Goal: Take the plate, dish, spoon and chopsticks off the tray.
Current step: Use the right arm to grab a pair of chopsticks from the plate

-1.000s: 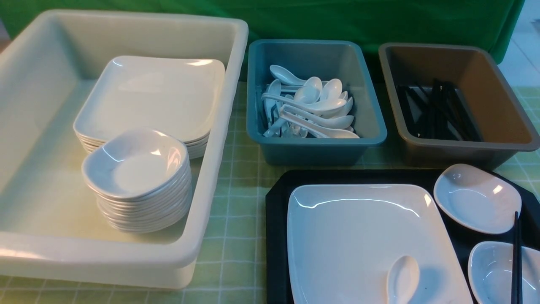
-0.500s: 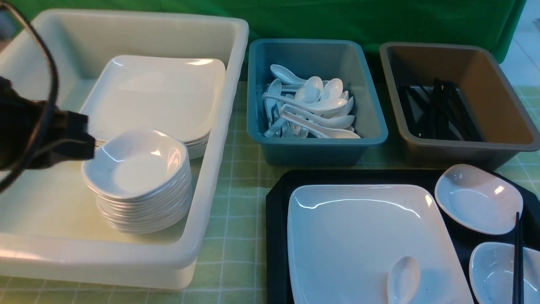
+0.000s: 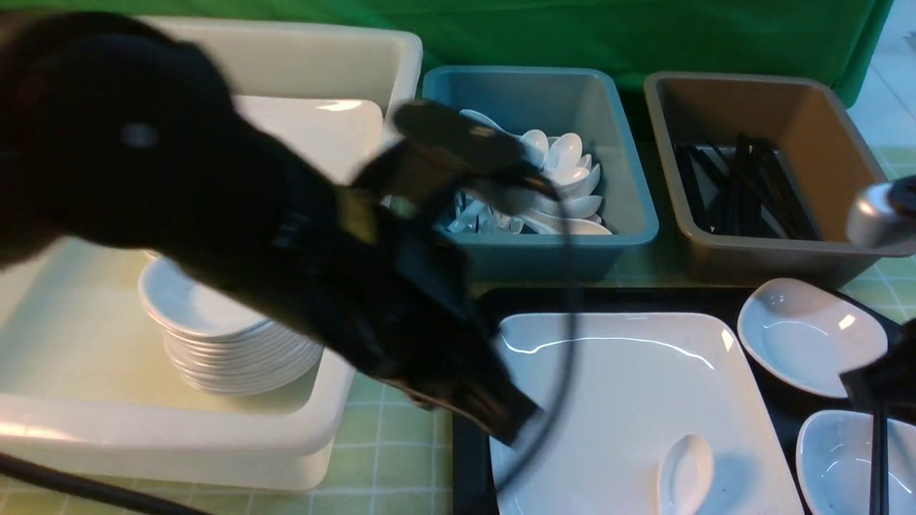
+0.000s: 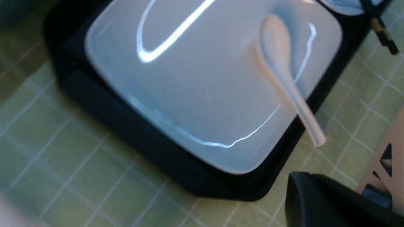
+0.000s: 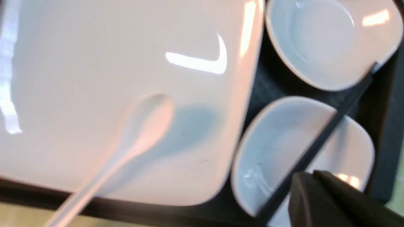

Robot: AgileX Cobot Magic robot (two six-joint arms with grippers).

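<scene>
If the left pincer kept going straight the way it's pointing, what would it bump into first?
Probably the plate, near its left edge. The left pincer slants down toward that side of the tray, and its wrist view looks onto the plate. The picture is blurry, so depth is uncertain.

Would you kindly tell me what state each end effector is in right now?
Left end effector: cannot be told, too blurred.
Right end effector: cannot be told, mostly out of frame.
</scene>
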